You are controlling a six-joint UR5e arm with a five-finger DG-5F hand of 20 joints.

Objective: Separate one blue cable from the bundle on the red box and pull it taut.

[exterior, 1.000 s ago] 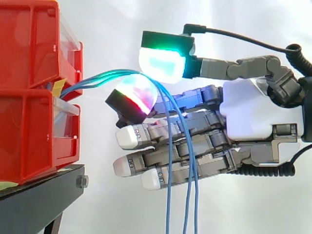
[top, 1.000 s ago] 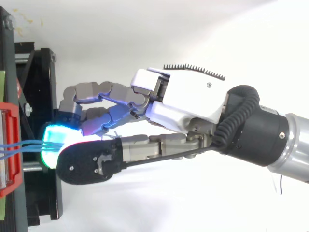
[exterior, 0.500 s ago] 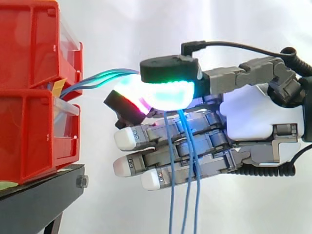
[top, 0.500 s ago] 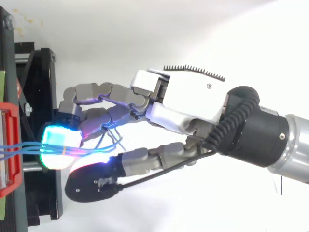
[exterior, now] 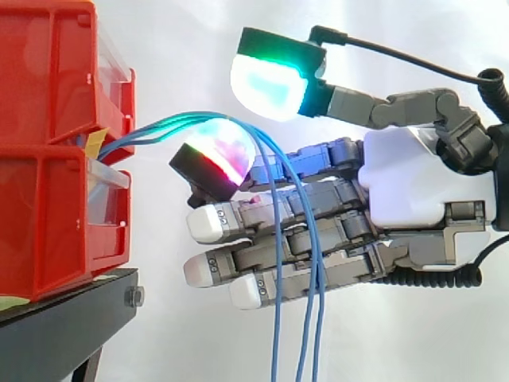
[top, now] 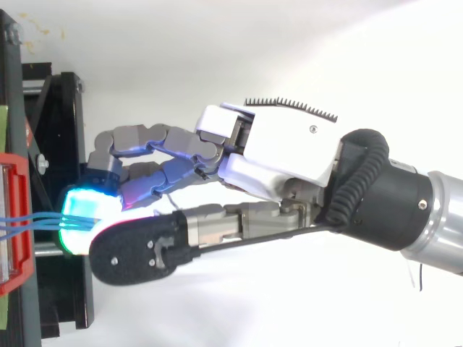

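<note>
Three thin blue cables (exterior: pixel 167 126) leave the red bins (exterior: pixel 48 79) at the left, arch over a glowing fingertip (exterior: pixel 219 151) and hang straight down in front of the fingers (exterior: pixel 276 318). My hand (exterior: pixel 406 183) reaches in from the right with its fingers nearly straight toward the bins. The thumb pad (exterior: pixel 266 83) glows cyan and green and floats a clear gap above the draped cables, touching none of them. In the top view the cables (top: pixel 29 223) run from the bin (top: pixel 14 181) to the lit fingertip of the hand (top: pixel 282 148). No single cable is separated from the others.
The red bins are stacked two high on a black stand (exterior: pixel 56 334) at the left. A white curtain forms the background. The stand's black frame (top: pixel 58 108) lies under the fingertips in the top view.
Half a second ago the thumb was pressed down onto the cables over the fingertip. It has since lifted up and off, and the cables again just drape over the finger.
</note>
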